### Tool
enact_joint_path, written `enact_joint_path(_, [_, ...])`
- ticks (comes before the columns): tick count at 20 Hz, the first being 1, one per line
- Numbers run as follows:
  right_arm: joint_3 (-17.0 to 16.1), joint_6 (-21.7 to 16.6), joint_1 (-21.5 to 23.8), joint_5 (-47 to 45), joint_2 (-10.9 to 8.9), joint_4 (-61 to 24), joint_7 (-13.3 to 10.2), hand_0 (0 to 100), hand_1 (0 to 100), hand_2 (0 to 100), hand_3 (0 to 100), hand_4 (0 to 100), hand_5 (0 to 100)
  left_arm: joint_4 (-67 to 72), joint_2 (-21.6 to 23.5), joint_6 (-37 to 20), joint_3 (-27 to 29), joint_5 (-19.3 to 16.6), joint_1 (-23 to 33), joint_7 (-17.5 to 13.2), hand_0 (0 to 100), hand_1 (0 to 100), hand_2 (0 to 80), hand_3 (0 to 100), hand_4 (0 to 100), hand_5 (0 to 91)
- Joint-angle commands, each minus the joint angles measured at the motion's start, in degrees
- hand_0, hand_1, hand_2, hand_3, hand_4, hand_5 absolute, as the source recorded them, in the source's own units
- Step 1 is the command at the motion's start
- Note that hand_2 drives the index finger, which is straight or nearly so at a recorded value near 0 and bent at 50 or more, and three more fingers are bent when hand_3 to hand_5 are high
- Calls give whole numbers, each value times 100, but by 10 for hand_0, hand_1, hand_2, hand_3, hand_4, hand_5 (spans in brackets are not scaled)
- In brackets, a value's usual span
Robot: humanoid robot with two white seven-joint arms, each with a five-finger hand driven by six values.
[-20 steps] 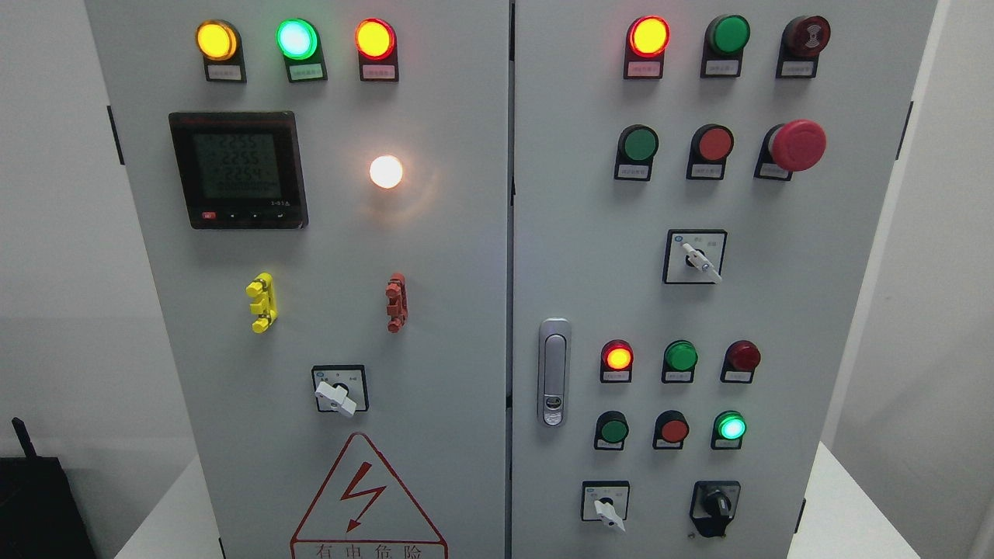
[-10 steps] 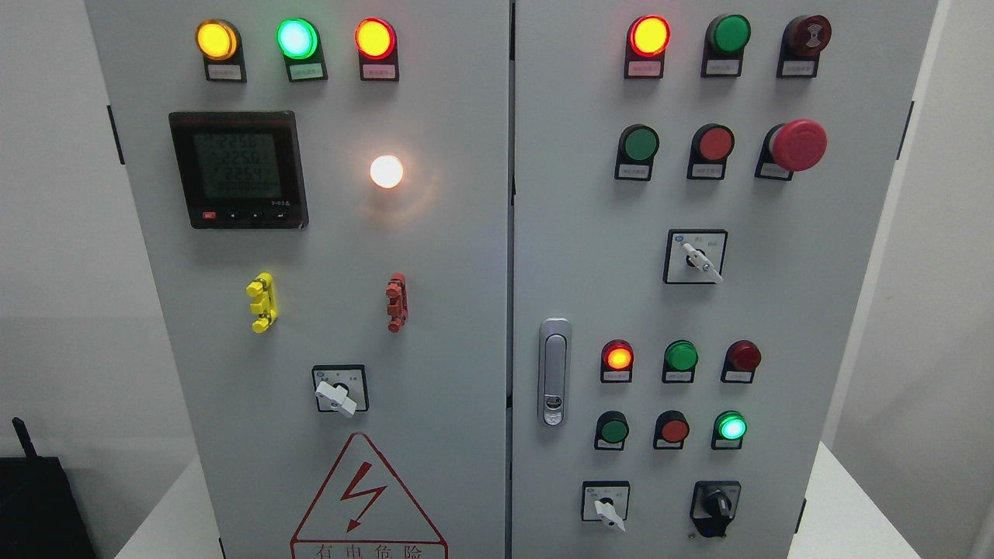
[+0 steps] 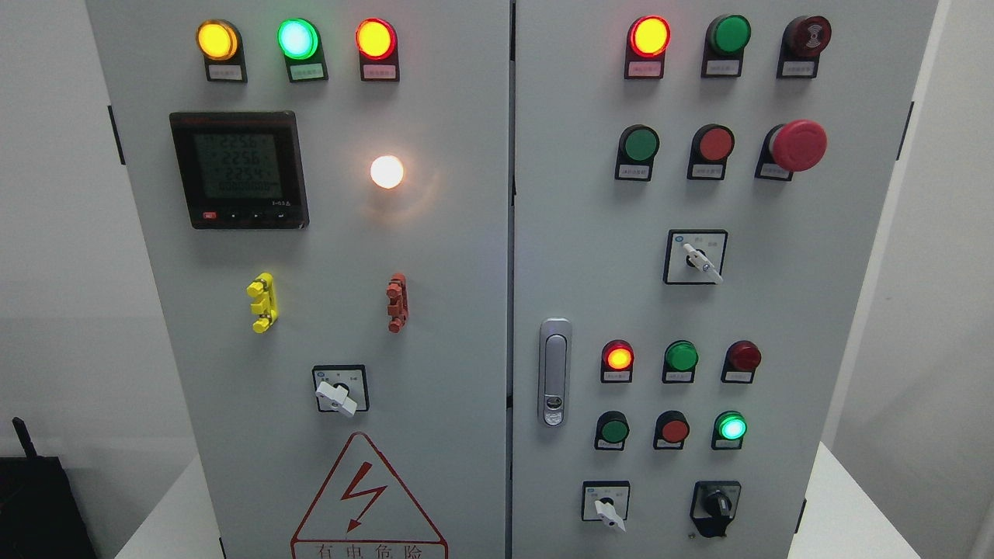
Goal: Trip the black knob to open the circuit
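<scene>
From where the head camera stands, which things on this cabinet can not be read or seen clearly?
- Both hands: out of the head view.
- Warning triangle: its lower part and text line are cut by the bottom edge.
- Small labels under the lamps, such as the one under the lit green lamp: too small to read.
- Meter: its digits are faint and blurred.
- Black knob: its position marks are too small to tell.
- Black box: cut by the left and bottom edges.

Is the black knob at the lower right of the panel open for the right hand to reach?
Probably yes: the black knob stands uncovered on the right door, nothing in front of it. Neither hand is in view, so the approach itself can't be judged.
</scene>
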Motion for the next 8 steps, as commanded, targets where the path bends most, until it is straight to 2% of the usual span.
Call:
enact_joint_path(1, [-4, -86, -7, -4, 31, -147, 41, 0, 76, 0, 11, 0, 0, -1, -9, -8, 7, 14, -14, 1, 120, 389, 0, 0, 0, 0])
enact_joint_path(8, [-4, -95, 2, 31, 66, -156, 41, 0, 78, 0, 8, 0, 0, -1, -9, -8, 7, 14, -14, 1, 120, 389, 0, 0, 0, 0])
